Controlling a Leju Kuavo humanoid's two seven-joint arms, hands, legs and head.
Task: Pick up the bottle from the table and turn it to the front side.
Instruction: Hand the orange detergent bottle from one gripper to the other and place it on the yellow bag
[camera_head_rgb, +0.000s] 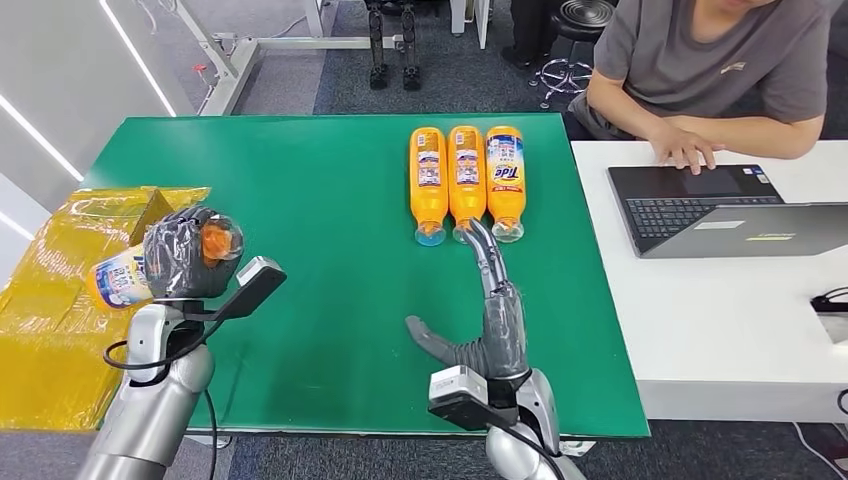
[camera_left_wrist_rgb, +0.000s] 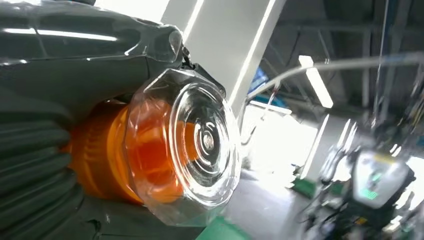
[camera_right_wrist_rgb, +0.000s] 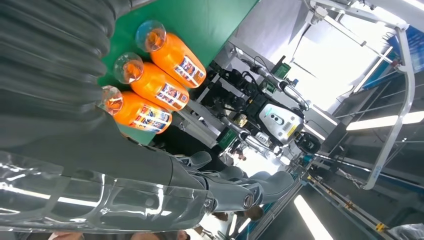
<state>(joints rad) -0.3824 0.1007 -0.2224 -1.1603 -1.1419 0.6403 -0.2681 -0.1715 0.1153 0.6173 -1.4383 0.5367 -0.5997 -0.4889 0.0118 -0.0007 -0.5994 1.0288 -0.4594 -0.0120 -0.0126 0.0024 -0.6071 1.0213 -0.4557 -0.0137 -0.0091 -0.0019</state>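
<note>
We see the left hand (camera_head_rgb: 183, 252) wrapped around a bottle (camera_head_rgb: 120, 277), lifted off the tabletop (camera_head_rgb: 300, 220) at its left edge, cap end toward the table's middle, base out over the yellow box (camera_head_rgb: 50, 290). The left wrist view shows the clear cap (camera_left_wrist_rgb: 195, 145) poking past the fingers, so the hold sits near the neck; we judge the heavy body end could sag or slip as the bottle gets rotated. Label looks partly visible, but which face is up is hard to tell.

The right hand (camera_head_rgb: 480, 320) hovers over the table, fingers spread, holding nothing, its fingertips (camera_head_rgb: 478, 232) higher than the caps of the three bottles in a row (camera_head_rgb: 466, 180) near the far edge. Any forward push lower down likely knocks the middle one or rolls it out of line.

Room: the tabletop's centre is bare green, good for setting down. Right edge is tight, the white desk with the laptop (camera_head_rgb: 720, 210) and a person sits right against it.
</note>
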